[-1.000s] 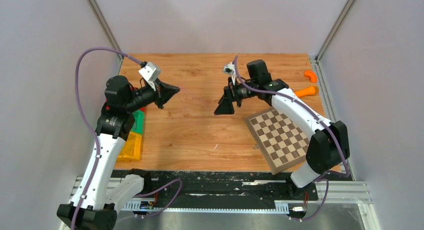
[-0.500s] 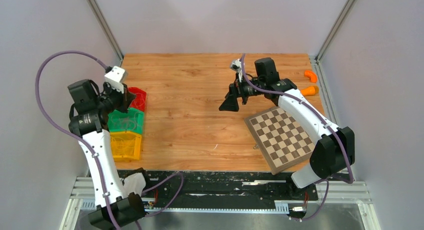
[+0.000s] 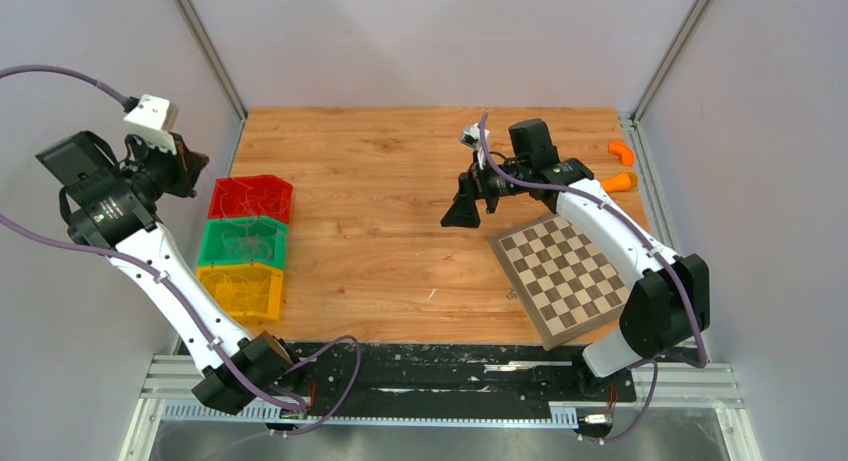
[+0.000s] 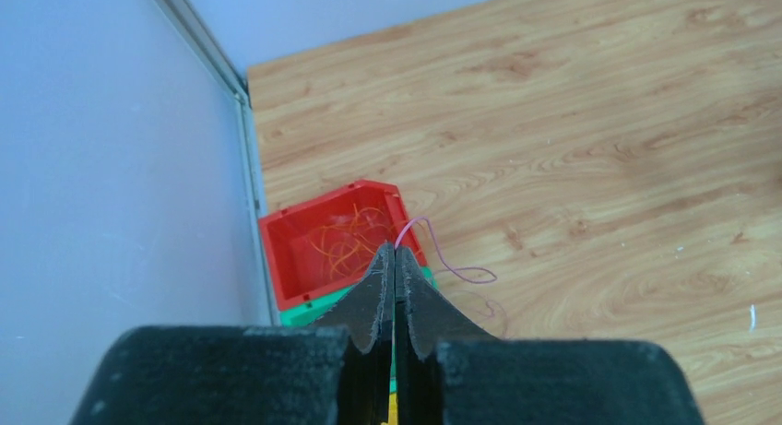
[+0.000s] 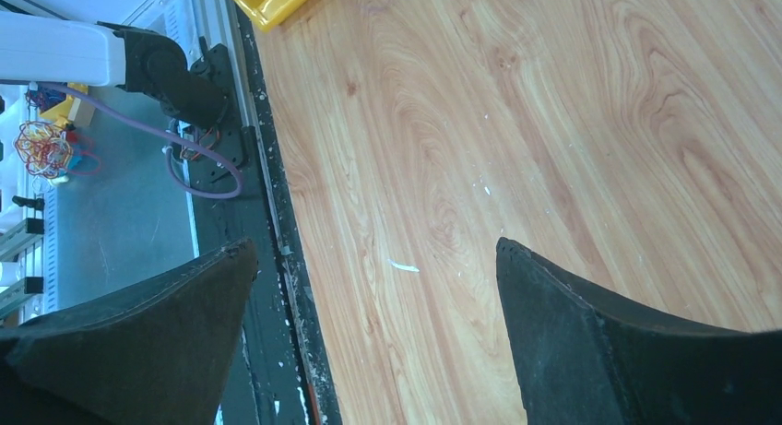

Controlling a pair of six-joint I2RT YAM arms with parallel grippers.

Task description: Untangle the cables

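— How do the fingers of the left gripper (image 4: 396,252) stand?
— They are pressed flat together with no gap. A thin pink cable (image 4: 441,259) comes out right at their tips, so it looks pinched there. From the tips it arcs up and off to the gripper's right, then trails over the wooden table (image 4: 590,148).
— Does its free end touch the wood?
— The wrist view does not settle that.
— What lies under that gripper?
— The red bin (image 4: 281,259) lies well below the tips, with a loose curl of orange cables (image 4: 343,241) inside. The green bin (image 3: 270,246) touches it on the side nearer the arm's base, and the yellow bin (image 3: 265,296) comes after that. From above, thin strands show faintly in both, too fine to count.
— And the right gripper (image 5: 376,243)?
— Its fingers are spread wide with nothing between them; only bare wood shows in the gap. It hangs tilted down, well apart from the bins and the pink cable.
— Is anything close to it?
— The chessboard (image 3: 560,278) lies near it, toward its own arm's base. Two orange pieces (image 3: 615,183) sit behind it at the table's right edge.
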